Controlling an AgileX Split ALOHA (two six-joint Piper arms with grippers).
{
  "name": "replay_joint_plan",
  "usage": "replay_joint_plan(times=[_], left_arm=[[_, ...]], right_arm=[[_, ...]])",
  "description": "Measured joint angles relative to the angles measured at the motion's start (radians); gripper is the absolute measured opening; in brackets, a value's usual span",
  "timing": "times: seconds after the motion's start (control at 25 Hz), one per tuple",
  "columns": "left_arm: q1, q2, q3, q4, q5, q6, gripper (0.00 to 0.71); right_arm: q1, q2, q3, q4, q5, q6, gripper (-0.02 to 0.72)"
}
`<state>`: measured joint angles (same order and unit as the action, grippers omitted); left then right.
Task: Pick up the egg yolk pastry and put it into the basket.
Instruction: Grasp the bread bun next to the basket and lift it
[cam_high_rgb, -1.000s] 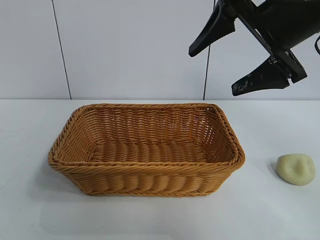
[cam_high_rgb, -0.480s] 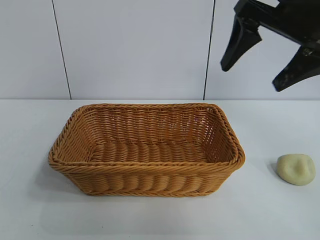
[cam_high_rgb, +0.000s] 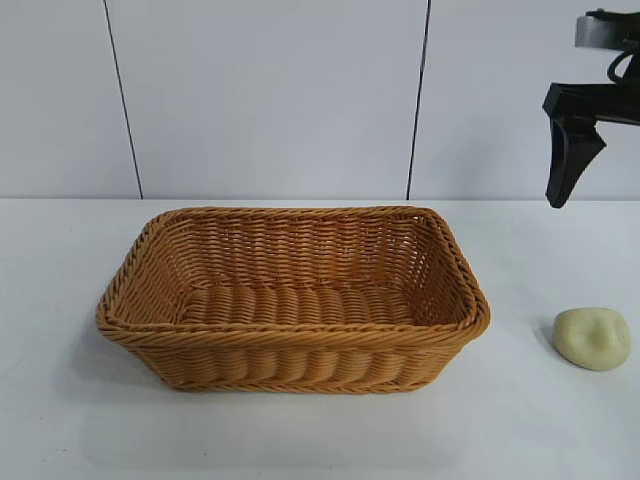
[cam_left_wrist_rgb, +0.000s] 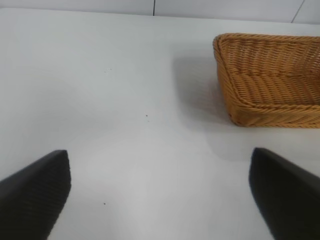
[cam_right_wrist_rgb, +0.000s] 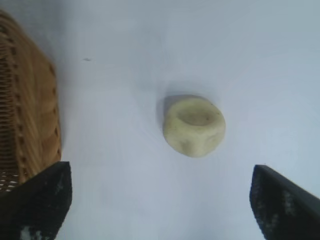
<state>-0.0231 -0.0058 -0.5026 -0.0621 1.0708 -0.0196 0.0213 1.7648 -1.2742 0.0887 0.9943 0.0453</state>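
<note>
Wicker basket (cam_high_rgb: 293, 300) beside pastry (cam_high_rgb: 592, 338), right end effector (cam_right_wrist_rgb: 160, 200) wide above

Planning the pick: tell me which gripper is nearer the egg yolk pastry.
Right. The right gripper hangs open above the egg yolk pastry, not touching it. The left gripper is open over bare table on the basket's far side.
</note>
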Motion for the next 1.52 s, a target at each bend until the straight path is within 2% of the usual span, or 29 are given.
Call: replay_joint_plan(times=[0.24,0.48,0.88,1.0,1.24,1.36,1.52], left_arm=[[0.000,0.000,0.000,0.000,0.000,0.000,0.695],[0.000,0.000,0.000,0.000,0.000,0.000,0.695],[0.000,0.000,0.000,0.000,0.000,0.000,0.695],[0.000,0.000,0.000,0.000,0.000,0.000,0.695],[0.000,0.000,0.000,0.000,0.000,0.000,0.695],[0.000,0.000,0.000,0.000,0.000,0.000,0.695],[0.000,0.000,0.000,0.000,0.000,0.000,0.695]], right_arm=[[-0.021,0.129,0.000,0.001,-0.050,-0.004,0.689],[-0.021,0.247,-0.001,0.031,-0.103,-0.004,0.689],[-0.021,0.345,-0.004,0.030,-0.109,-0.004,0.681],[-0.021,0.345,-0.004,0.029,-0.107,-0.004,0.596],[-0.021,0.342,-0.004,0.023,-0.095,-0.004,0.283],[-0.021,0.316,-0.004,0.023,-0.086,-0.004,0.216],[-0.021,0.243,-0.019,0.024,-0.035,-0.009,0.200]])
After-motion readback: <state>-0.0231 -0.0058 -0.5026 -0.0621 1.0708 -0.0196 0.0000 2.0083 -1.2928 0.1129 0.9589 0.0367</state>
